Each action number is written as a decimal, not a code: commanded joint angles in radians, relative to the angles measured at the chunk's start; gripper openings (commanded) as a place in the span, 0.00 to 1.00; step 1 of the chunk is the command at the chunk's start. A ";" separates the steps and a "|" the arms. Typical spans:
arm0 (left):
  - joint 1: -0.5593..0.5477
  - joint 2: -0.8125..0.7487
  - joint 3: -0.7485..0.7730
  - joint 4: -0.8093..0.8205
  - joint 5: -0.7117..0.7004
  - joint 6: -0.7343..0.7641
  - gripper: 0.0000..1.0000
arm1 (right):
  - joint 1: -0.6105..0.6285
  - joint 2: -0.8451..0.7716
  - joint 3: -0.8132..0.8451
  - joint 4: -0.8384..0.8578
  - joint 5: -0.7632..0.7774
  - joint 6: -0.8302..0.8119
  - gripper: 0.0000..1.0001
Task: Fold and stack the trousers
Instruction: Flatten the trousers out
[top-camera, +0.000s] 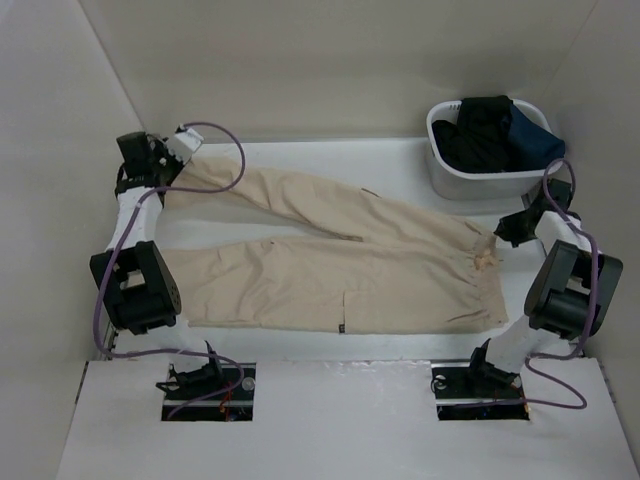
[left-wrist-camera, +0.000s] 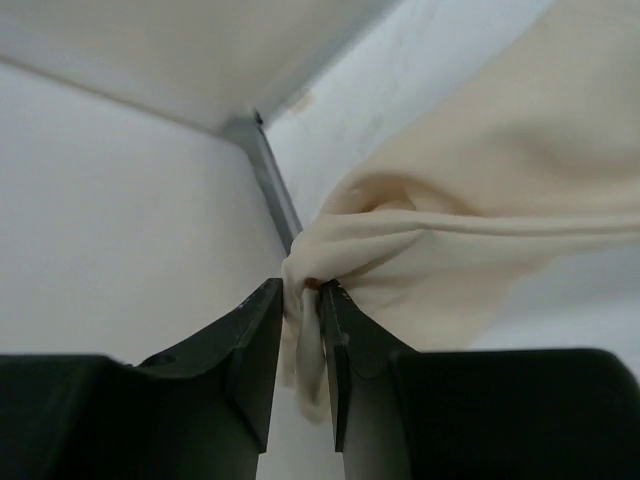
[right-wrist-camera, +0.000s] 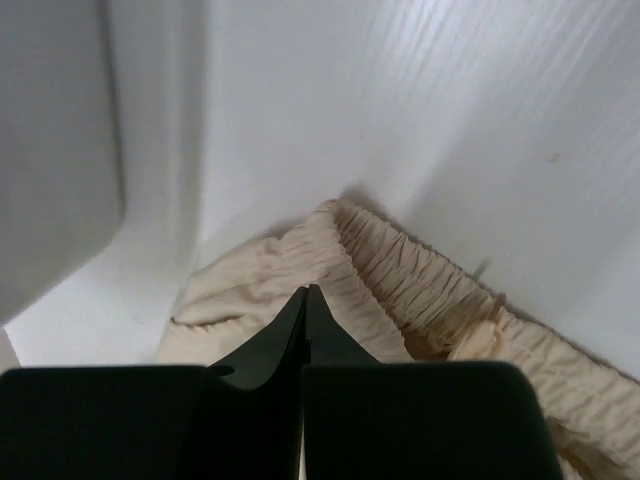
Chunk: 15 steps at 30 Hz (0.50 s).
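Note:
The beige trousers (top-camera: 350, 270) lie spread on the white table, waistband to the right and legs running left. The far leg angles up to the back left corner. My left gripper (top-camera: 172, 160) is shut on that leg's hem; in the left wrist view the cloth (left-wrist-camera: 440, 240) is bunched between the fingers of the gripper (left-wrist-camera: 300, 300). My right gripper (top-camera: 507, 232) is at the far end of the gathered waistband (right-wrist-camera: 420, 285). In the right wrist view the gripper (right-wrist-camera: 305, 292) has its fingers pressed together over the cloth, and no cloth shows between them.
A white basket (top-camera: 440, 172) holding black and navy garments (top-camera: 495, 130) stands at the back right, just behind the right arm. White walls enclose the table at the back and on both sides. The near leg lies along the front edge.

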 joint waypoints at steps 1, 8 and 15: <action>0.028 -0.101 -0.150 -0.137 0.049 0.132 0.22 | -0.007 -0.102 0.002 0.002 0.108 -0.028 0.00; 0.106 -0.197 -0.063 -0.855 0.258 0.313 0.32 | 0.002 -0.150 0.028 0.009 0.098 -0.058 0.00; 0.219 0.163 0.497 -1.183 0.396 0.126 0.44 | 0.053 -0.142 0.038 0.051 0.107 -0.095 0.00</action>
